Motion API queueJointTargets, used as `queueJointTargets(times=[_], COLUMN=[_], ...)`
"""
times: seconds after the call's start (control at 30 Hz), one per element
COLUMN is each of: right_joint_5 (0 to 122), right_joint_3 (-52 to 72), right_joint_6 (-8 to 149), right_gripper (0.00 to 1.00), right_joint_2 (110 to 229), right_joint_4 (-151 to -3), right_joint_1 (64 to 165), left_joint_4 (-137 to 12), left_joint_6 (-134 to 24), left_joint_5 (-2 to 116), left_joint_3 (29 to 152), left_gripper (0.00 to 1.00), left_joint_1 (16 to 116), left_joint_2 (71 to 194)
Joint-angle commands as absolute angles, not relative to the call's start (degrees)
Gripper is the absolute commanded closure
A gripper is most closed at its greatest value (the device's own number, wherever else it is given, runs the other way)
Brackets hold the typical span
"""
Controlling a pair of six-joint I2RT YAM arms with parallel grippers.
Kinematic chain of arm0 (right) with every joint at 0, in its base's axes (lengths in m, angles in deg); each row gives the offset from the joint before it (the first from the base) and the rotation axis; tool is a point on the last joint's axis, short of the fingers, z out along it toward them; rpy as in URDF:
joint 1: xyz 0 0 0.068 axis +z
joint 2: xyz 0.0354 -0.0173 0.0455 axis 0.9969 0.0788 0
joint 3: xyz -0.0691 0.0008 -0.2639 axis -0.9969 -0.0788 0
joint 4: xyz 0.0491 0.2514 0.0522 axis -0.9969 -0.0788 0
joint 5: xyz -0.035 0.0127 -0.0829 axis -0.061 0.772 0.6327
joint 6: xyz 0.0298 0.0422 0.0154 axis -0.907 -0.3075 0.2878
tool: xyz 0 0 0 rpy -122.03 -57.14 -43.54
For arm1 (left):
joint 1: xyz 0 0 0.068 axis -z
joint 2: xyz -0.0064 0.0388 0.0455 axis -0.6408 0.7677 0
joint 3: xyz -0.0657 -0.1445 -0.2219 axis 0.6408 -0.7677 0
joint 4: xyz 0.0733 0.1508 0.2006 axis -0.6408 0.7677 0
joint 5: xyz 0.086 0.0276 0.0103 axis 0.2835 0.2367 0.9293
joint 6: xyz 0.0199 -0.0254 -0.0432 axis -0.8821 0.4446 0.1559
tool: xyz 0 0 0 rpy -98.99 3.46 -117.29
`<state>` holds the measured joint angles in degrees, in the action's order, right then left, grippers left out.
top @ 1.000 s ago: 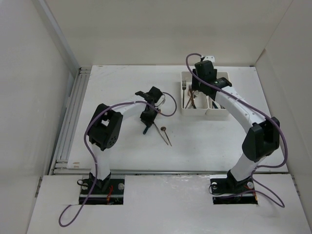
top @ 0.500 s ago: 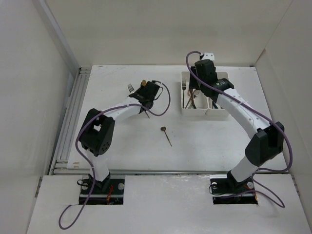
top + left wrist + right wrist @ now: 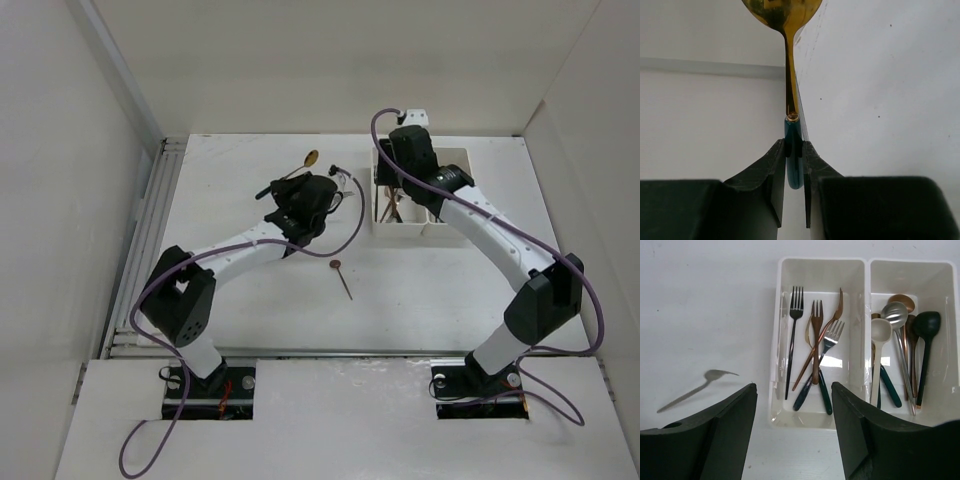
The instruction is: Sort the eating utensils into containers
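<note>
My left gripper (image 3: 793, 146) is shut on the dark teal handle of a gold spoon (image 3: 782, 12), whose bowl points away from the wrist. In the top view this spoon (image 3: 311, 157) is held off the table, left of the containers (image 3: 412, 226). A small copper spoon (image 3: 341, 276) lies on the table nearer the arms. My right gripper (image 3: 794, 387) hangs open and empty above the near edge of the containers (image 3: 820, 270). Their left compartment holds several forks (image 3: 816, 335), the right one several spoons (image 3: 897, 325).
White walls enclose the table on three sides. A metal rail (image 3: 150, 230) runs along the table's left edge. A grey fork can be seen left of the containers.
My left arm has risen from the two utensils on the table and swung toward the far side, carrying the gold spoon; one copper spoon stays behind. The right gripper has drifted slightly left.
</note>
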<state>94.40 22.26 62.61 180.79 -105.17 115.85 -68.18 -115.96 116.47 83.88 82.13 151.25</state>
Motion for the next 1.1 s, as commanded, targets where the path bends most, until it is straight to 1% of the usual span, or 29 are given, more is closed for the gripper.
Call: queueJointTargets(times=[0.0,0.03,0.1,0.13,0.17,0.23,0.27,0.3,0.37,0.4,0.47,0.5,0.67,0.73,0.83,0.93,0.97,1.0,1.07], right_joint_5=[94.8,93.4,90.0,87.1,80.0,71.3,62.6,58.7,54.1,53.0,53.0,53.0,51.2,55.2,57.7,61.8,63.7,64.5,65.3], right_joint_3=[24.0,24.0,24.0,24.0,23.5,21.6,20.2,17.1,14.1,13.1,12.5,12.5,11.4,12.8,13.8,13.8,13.8,13.8,13.3], right_joint_6=[63.0,63.0,63.0,63.5,63.6,63.6,63.6,63.6,62.1,62.1,60.6,59.6,53.4,52.0,50.7,49.5,49.5,49.5,49.5], right_gripper=[0.33,0.33,0.32,0.30,0.28,0.24,0.17,0.14,0.12,0.12,0.12,0.12,0.12,0.12,0.18,0.23,0.26,0.26,0.29], right_joint_2=[177.9,177.9,176.8,176.3,176.3,173.8,173.1,172.4,171.1,170.6,171.2,171.2,174.3,176.7,179.7,180.2,180.2,180.2,179.7], right_joint_4=[-102.7,-102.7,-103.3,-103.3,-102.7,-98.8,-96.7,-94.3,-87.5,-86.0,-84.5,-83.6,-75.1,-75.1,-75.1,-77.8,-78.6,-79.3,-79.8], right_joint_1=[115.8,115.8,115.8,115.8,116.3,116.3,116.9,117.5,119.0,120.9,122.8,123.4,126.1,126.9,126.9,126.9,126.9,126.9,126.9], left_joint_4=[-62.2,-50.2,-37.7,-30.1,-28.5,-27.8,-29.4,-29.4,-31.3,-32.8,-35.6,-36.3,-36.3,-36.3,-36.9,-37.5,-37.5,-37.5,-37.5], left_joint_6=[-104.0,-98.4,-87.0,-78.6,-75.2,-70.0,-65.6,-63.6,-59.1,-54.3,-51.0,-50.1,-49.5,-48.9,-47.8,-47.8,-47.8,-47.8,-47.8], left_joint_5=[115.4,108.4,96.9,89.6,76.0,63.2,51.9,46.3,36.7,29.4,25.8,25.1,25.7,25.7,25.1,24.4,24.4,24.4,23.9], left_joint_3=[92.2,100.5,111.1,119.1,121.2,122.1,120.6,120.6,118.1,116.6,112.8,112.8,112.3,112.3,111.2,110.6,110.6,110.6,110.0], left_gripper=[1.00,1.00,1.00,1.00,1.00,1.00,1.00,1.00,1.00,1.00,1.00,1.00,1.00,1.00,1.00,1.00,1.00,1.00,1.00], left_joint_1=[80.6,79.7,74.9,72.7,68.8,65.5,63.2,62.3,60.8,60.0,60.0,60.0,61.3,61.3,61.3,61.3,60.7,60.7,60.2], left_joint_2=[151.0,152.4,154.2,154.8,154.8,153.6,152.1,152.1,152.1,152.1,151.3,150.8,150.8,150.8,150.3,149.7,149.7,149.7,149.2])
